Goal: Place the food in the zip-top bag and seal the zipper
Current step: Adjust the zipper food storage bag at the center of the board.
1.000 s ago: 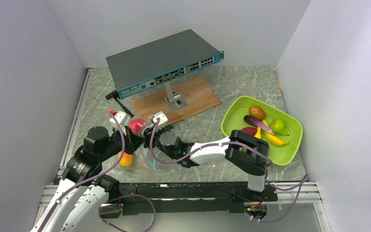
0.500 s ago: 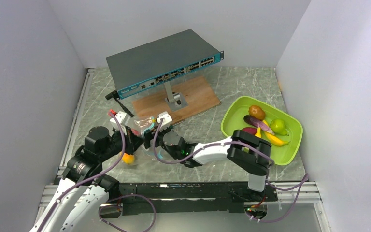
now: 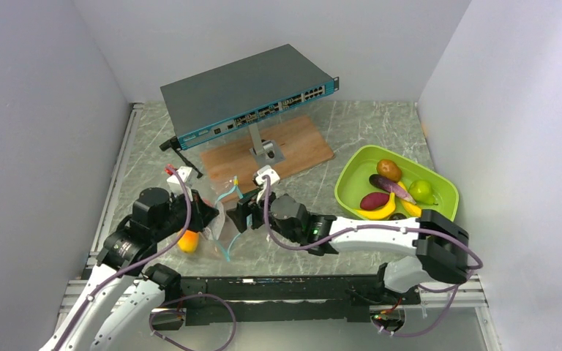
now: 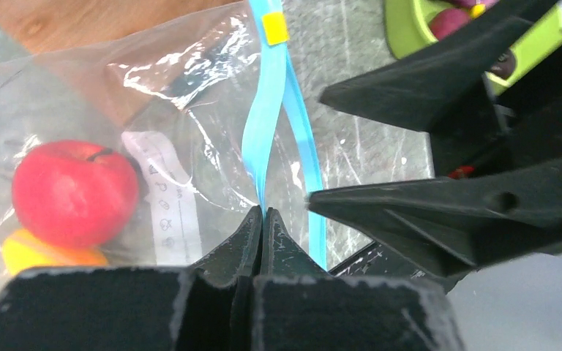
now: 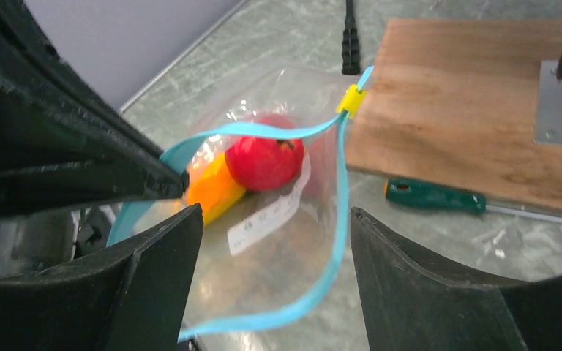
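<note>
Since a second ago, the right fingers have been opened wider; the red apple [image 5: 265, 161] is seen inside the zip-top bag [image 5: 263, 256], beside the orange [image 5: 216, 191]. The right arm's elbow has been swung out to the right.

Nearest the bases, the left fingers [image 4: 252, 238] are clamped tight on the zipper [image 4: 263, 124], so that one lip of the mouth is pinched and held up. The right fingers are spread wide just before the mouth, and nothing is held by them. The bag is located at the near left of the desk [image 3: 315, 189], between the two arms; whether its bottom is rested on the surface cannot be told.

The film is judged thin, soft and slippery, and is likely to sag shut if released. The strip is judged the stiffer part and the place to be gripped, at the free lip opposite the pinch. The toy food is judged light, hard and apt to roll.

Farther off, the lime tray [image 3: 344, 183] is shown whole only from above, with the banana [image 3: 380, 213], reddish piece [image 3: 375, 199], eggplant [image 3: 391, 186], pear [image 3: 422, 191] and brown fruit [image 3: 388, 170] not yet bagged. The gaping loop of the mouth and a green screwdriver [image 5: 428, 196] are made out clearly only in the right wrist view. The pinch itself is confirmed only in the left wrist view.
</note>
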Motion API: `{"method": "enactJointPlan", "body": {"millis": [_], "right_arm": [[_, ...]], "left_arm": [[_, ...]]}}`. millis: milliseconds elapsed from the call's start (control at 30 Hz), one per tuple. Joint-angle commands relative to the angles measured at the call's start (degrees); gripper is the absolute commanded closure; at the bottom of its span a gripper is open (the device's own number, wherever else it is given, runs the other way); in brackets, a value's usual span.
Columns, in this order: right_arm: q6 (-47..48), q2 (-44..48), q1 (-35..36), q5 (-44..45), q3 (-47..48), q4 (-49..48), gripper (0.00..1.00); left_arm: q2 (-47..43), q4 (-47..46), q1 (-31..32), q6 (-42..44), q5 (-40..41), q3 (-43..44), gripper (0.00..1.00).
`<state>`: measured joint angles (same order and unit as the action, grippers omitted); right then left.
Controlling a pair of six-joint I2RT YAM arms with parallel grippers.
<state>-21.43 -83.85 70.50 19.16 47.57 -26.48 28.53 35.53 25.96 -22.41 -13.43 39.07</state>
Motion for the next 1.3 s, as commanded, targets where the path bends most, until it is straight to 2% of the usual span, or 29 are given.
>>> {"method": "enactJointPlan", "body": {"millis": [0, 167, 300, 400, 633, 833, 1000, 1100, 1200, 1267], "right_arm": [[-2.97, 6.87, -0.03, -0.44, 0.97, 14.58, 0.25], [-0.72, 15.37, -0.15, 3.86, 2.08, 21.57, 0.20], [1.49, 16.50, -1.52, -2.57, 6.77, 25.90, 0.16], [-1.33, 13.59, -1.52, -4.08, 11.89, 33.12, 0.16], [-5.44, 12.69, -1.61, -8.11, 12.27, 34.53, 0.16], [-5.57, 13.60, -1.47, -7.16, 14.89, 38.37, 0.16], [-7.19, 10.93, -1.46, -9.12, 19.56, 40.58, 0.16], [-7.57, 8.27, -1.53, -9.44, 22.24, 41.28, 0.21], [-7.31, 5.61, -1.48, -10.71, 25.70, 43.00, 0.34], [-7.48, 3.98, -1.49, -11.17, 27.85, 44.21, 0.37]], "left_arm": [[3.07, 5.69, 0.06, -7.63, 3.73, 6.67, 1.00], [3.22, 9.28, 0.04, -18.89, 5.45, 17.35, 1.00], [5.39, 13.71, 0.01, -22.72, 7.79, 23.79, 1.00], [5.09, 13.44, 0.01, -26.19, 7.73, 20.56, 1.00], [-2.34, 6.58, 0.06, -32.51, 5.58, 9.41, 1.00], [-6.61, 7.39, 0.06, -32.51, 7.28, 8.17, 1.00], [-6.10, 5.54, 0.01, -31.16, 5.29, 8.82, 1.00], [-3.87, 5.94, 0.03, -29.87, 3.73, 9.94, 1.00], [-1.22, 7.55, 0.04, -28.22, 2.78, 11.38, 1.00], [0.57, 9.12, 0.06, -26.99, 2.98, 12.48, 1.00]]}}
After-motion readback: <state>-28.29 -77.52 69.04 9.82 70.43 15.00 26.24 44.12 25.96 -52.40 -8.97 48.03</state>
